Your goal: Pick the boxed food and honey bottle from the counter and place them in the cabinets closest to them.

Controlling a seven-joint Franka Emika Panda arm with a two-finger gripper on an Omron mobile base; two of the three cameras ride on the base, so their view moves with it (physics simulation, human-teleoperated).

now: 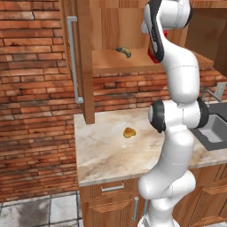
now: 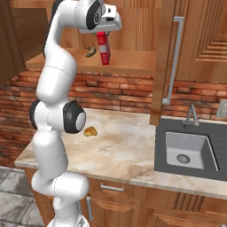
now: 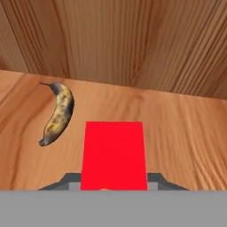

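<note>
We are midway through the first placement: our gripper point(image 2: 103, 31) is clamped on the boxed food point(image 2: 103, 48), the red carton hanging from the fingers inside the open upper cabinet point(image 1: 84, 66). In the right base view the carton's lower end sits at or just above the cabinet shelf point(image 2: 128, 62); we cannot tell whether it is touching the wood yet.

From the hand view, the carton's red top point(image 3: 114, 155) fills the space directly below the fingers, with plain shelf board around it and the back wall of the cabinet ahead. A spotted, overripe banana point(image 3: 57, 114) lies on the shelf off to one side of the gripper, apart from the carton.

Our judgement is that the next move calls for settling the carton flat on the shelf, opening the fingers, and drawing the hand straight back out without tipping it or nudging the banana. The honey bottle has not yet been dealt with.

The arm rises tall from the base, elbow bent over the counter point(image 1: 106, 155), forearm climbing to shelf height and the wrist turned so the hand points down at the shelf. Far below the gripper, a small golden-brown lump point(image 1: 129, 132) rests on the counter.
</note>
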